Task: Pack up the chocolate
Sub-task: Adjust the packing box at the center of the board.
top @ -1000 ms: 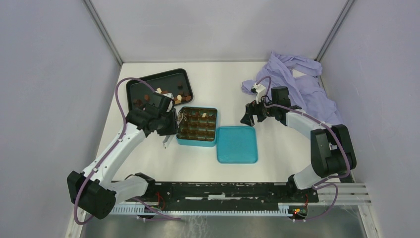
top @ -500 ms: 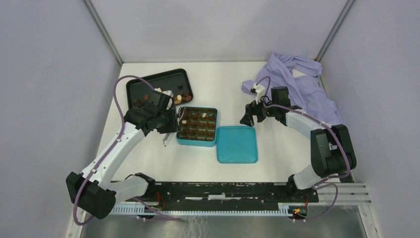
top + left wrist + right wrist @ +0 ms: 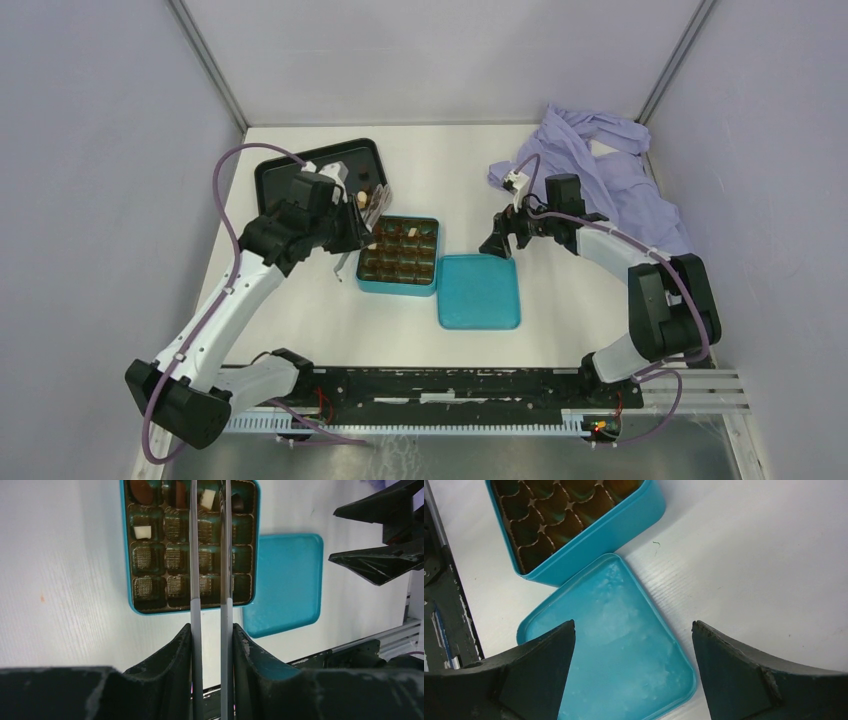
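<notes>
Left wrist view gives us the step: the left gripper (image 3: 211, 630) is clamped on a pair of tweezers (image 3: 194, 555). Their blades run out over the teal box (image 3: 125, 570) and leave the frame at its far row. A few pieces of chocolate (image 3: 142, 531) sit in the far cells, and more lie on the black tray (image 3: 272, 176) beyond, so we judge another piece is due from there. To do it well, we should come straight down on one piece, pinch it lightly, and lift clear of the box wall before crossing. Whether the tips hold anything we cannot tell; the cream piece between the blades possibly just lies in its cell. The right gripper (image 3: 633, 630) hangs near the lid (image 3: 624, 680), jaws wide apart, holding nothing.
</notes>
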